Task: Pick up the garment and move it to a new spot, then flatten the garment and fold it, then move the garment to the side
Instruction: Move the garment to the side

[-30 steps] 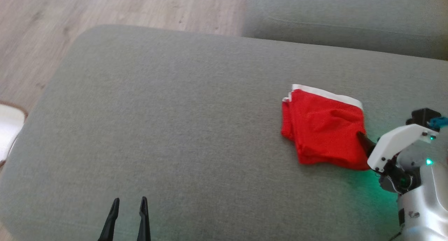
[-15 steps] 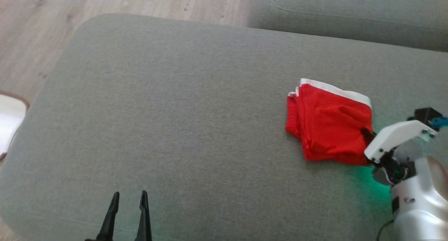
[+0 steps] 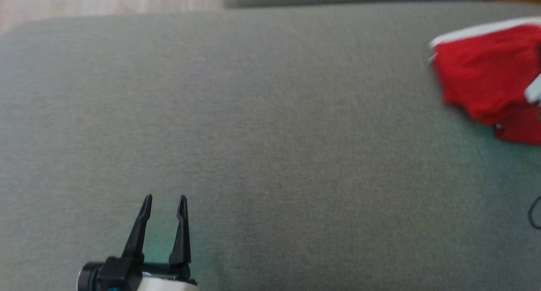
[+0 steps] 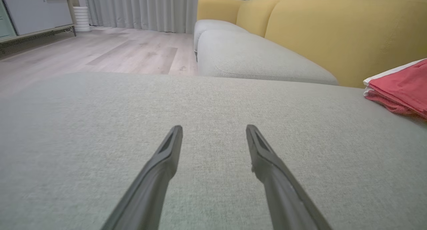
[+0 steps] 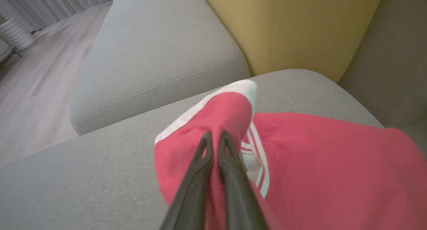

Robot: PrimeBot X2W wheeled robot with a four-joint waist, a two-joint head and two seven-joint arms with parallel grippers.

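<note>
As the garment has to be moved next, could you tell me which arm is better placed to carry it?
Right. The right gripper is pinched shut on the red garment; the left gripper hangs open over the cushion, apart from it.

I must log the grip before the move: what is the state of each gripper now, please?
Left gripper: open, holding nothing.
Right gripper: closed on the red garment.

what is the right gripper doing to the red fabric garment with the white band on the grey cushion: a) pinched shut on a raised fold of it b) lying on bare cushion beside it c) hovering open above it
a: the right wrist view shows the right gripper closed on a lifted fold of the red garment.
</note>
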